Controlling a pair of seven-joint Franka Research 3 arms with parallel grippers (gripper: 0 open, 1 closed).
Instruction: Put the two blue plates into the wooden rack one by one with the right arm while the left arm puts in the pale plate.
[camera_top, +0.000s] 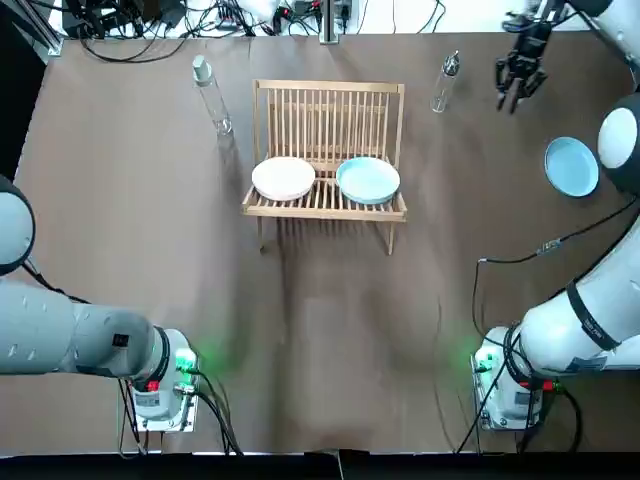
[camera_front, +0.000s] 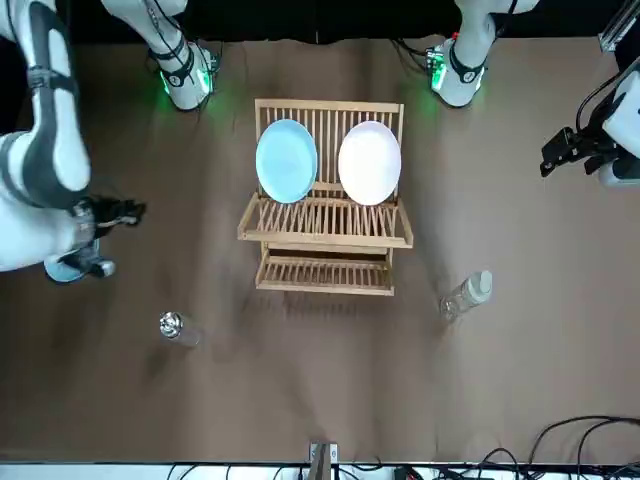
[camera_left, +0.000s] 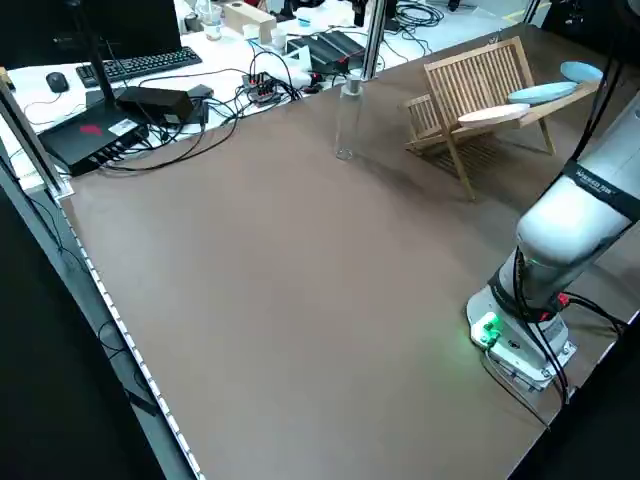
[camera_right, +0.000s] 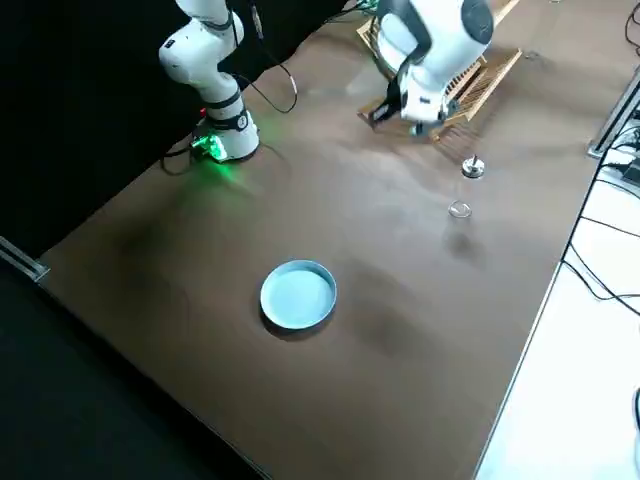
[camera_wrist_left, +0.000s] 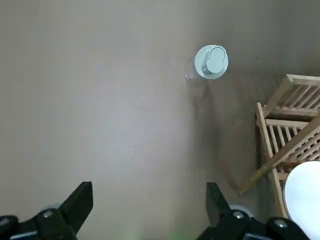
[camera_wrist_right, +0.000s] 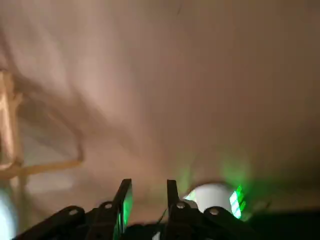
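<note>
One blue plate (camera_top: 368, 180) and the pale plate (camera_top: 283, 178) are seated side by side in the wooden rack (camera_top: 329, 100). The second blue plate (camera_top: 571, 165) is left on the table (camera_top: 150, 250), near the right gripper (camera_top: 515, 92), whose jaws are narrowly parted and empty. The left gripper (camera_wrist_left: 150, 189) is held above the table beside the rack, jaws spread wide.

A brown table (camera_top: 330, 340) carries everything. A wooden rack (camera_top: 328, 120) stands on its legs in the far middle. A clear bottle (camera_top: 211, 98) stands upright just left of the rack, and a second bottle (camera_top: 445, 82) stands to its right. A blue plate (camera_top: 571, 166) lies flat near the right edge, well apart from the rack. The left arm's base (camera_top: 165, 400) and the right arm's base (camera_top: 505, 385) sit at the near corners, and a black cable (camera_top: 520, 258) trails over the right side.
</note>
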